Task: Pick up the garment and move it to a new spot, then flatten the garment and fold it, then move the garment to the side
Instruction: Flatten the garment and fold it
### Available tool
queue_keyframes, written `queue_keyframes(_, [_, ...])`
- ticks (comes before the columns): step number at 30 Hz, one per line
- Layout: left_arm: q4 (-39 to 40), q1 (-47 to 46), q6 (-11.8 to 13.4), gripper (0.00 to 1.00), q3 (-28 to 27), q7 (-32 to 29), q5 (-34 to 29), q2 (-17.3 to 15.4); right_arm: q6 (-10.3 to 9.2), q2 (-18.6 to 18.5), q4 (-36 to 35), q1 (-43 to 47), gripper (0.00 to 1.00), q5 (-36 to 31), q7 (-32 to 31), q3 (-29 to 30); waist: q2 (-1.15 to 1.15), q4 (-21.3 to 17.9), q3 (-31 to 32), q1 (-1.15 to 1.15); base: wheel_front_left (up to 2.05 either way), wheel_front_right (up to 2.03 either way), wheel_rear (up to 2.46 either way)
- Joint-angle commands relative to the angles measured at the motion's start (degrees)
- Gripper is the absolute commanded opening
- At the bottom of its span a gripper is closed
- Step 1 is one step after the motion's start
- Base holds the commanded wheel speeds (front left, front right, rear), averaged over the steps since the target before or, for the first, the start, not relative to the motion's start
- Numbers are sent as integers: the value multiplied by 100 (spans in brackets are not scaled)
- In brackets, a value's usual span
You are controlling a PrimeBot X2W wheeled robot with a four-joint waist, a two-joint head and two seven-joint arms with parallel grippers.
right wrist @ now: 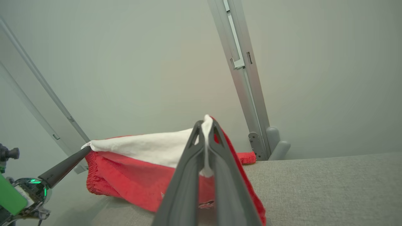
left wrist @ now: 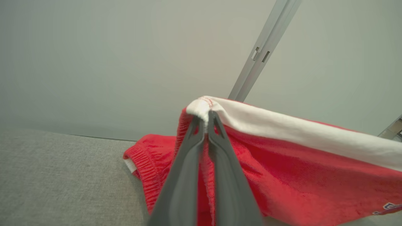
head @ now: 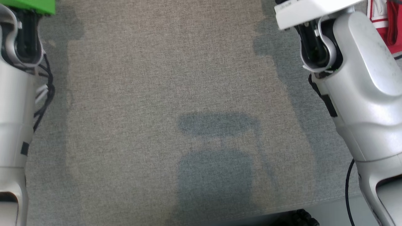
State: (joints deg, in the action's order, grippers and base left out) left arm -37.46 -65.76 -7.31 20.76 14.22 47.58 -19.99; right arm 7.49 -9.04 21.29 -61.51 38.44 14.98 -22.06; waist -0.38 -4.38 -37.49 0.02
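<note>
Grey cloth surface (head: 157, 78), left gripper (left wrist: 205, 116), right gripper (right wrist: 206, 125) pinching garment (left wrist: 298, 169), possibly shorts

**Grey cloth pad, garment trailing on it**

The pad (head: 163, 94) is covered in grey-beige woven cloth, with a seam along its near edge. Below and left of the left gripper (left wrist: 205, 117), the red garment (left wrist: 282, 169) rests its ribbed hem on the pad. Under the right gripper (right wrist: 205, 124) its lower edge seems to touch the cloth. A red end lies just right of those fingertips.
</note>
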Motion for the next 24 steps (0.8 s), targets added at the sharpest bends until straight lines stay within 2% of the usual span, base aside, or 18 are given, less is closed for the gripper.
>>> queue_keyframes(1, [129,153,-16,0,27,39,109,-29,-1,-53,-114,167,0,56,20,9,38,96,87,-2,0,0,0])
queue_keyframes(5, [866,886,-20,0,105,104,339,-220,-1,-250,-650,802,0,84,21,119,38,206,247,-2,0,0,0])
queue_keyframes(7, [1301,1225,-18,0,-66,105,180,-294,-1,-323,-904,1106,0,46,22,168,38,253,293,-2,0,0,0])
queue_keyframes(15, [2763,2987,-17,0,-834,91,-536,340,-1,-470,-1718,2503,0,-97,23,505,38,410,660,-2,0,0,0])
queue_keyframes(24, [3658,4857,-18,0,-1239,92,-891,1083,-1,-363,-2426,4305,0,-172,23,887,38,398,1471,-2,0,0,0])
